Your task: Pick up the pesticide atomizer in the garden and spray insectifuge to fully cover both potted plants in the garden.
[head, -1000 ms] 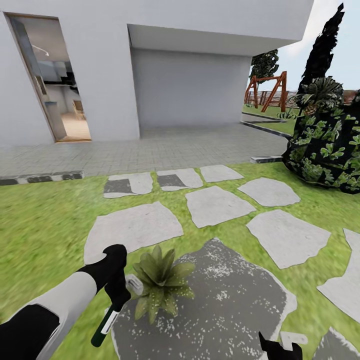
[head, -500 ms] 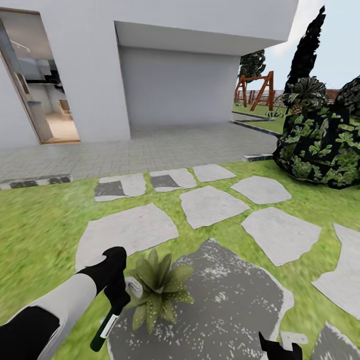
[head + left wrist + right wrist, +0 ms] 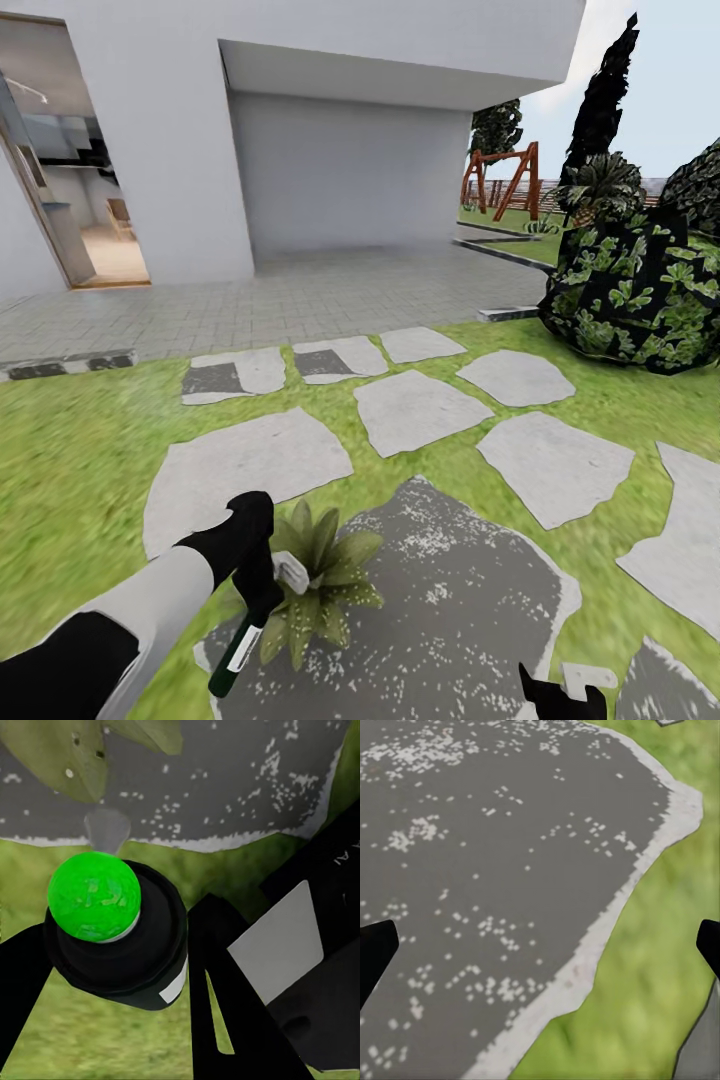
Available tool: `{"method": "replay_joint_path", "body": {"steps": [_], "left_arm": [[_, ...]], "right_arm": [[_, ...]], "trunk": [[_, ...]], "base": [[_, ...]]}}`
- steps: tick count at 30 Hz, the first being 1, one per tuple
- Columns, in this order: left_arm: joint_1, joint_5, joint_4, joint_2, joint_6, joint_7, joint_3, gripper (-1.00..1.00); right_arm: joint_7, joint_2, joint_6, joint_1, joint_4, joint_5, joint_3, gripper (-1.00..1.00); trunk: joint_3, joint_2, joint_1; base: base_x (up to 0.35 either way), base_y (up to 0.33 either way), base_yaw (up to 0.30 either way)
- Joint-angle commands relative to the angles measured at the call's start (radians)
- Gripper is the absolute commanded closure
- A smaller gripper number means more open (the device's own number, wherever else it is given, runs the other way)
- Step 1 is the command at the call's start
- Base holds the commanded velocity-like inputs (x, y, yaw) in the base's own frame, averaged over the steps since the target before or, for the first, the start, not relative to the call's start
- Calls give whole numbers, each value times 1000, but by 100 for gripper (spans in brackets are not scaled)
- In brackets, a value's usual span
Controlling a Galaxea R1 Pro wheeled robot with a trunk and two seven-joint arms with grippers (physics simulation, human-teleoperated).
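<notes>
In the garden, one potted plant [image 3: 322, 582], a low rosette of olive-green leaves, stands at the near-left edge of a dark grey stone slab [image 3: 460, 600]. My left gripper [image 3: 262, 592] is shut on the pesticide atomizer [image 3: 236, 655]. Its dark green body hangs down and the gripper's white bracket overlaps the plant's left leaves. The left wrist view shows the atomizer [image 3: 120, 945] with its green dot between the black fingers [image 3: 225, 1012], and a leaf [image 3: 60, 757] beyond. My right gripper [image 3: 556, 694] hovers low at the slab's near-right edge. Its fingers [image 3: 375, 949] are spread open over the slab [image 3: 510, 832].
Pale stepping stones [image 3: 420, 408] cross the lawn [image 3: 80, 450] toward grey paving [image 3: 300, 300] and a white house with an open doorway [image 3: 70, 200]. A large dark bush [image 3: 640, 300] stands at the right, with a wooden swing frame [image 3: 500, 180] behind it.
The whole view has shifted left as the camera turned. My left gripper has carried the atomizer to the right, so the gripper's white bracket now overlaps the plant's leaves.
</notes>
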Motion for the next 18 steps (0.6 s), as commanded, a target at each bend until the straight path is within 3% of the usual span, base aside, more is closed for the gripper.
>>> {"method": "replay_joint_path", "body": {"steps": [1, 7, 12, 18], "left_arm": [[0, -9, -1, 0, 9, -10, -1, 100], [9, -8, 12, 10, 8, -10, -2, 100], [36, -9, 3, 4, 8, -9, 0, 100], [36, -9, -2, 8, 8, -9, 2, 100]], "right_arm": [[7, 0, -4, -1, 1, 5, -8, -100], [7, 0, -4, -1, 1, 5, -7, -100], [7, 0, -4, -1, 1, 5, -8, -100], [7, 0, -4, -1, 1, 5, -8, -100]], "trunk": [[-1, 0, 0], [-1, 0, 0], [-1, 0, 0], [-1, 0, 0]], "base": [[0, 0, 0], [0, 0, 0], [0, -53, 0], [-285, 22, 0]]}}
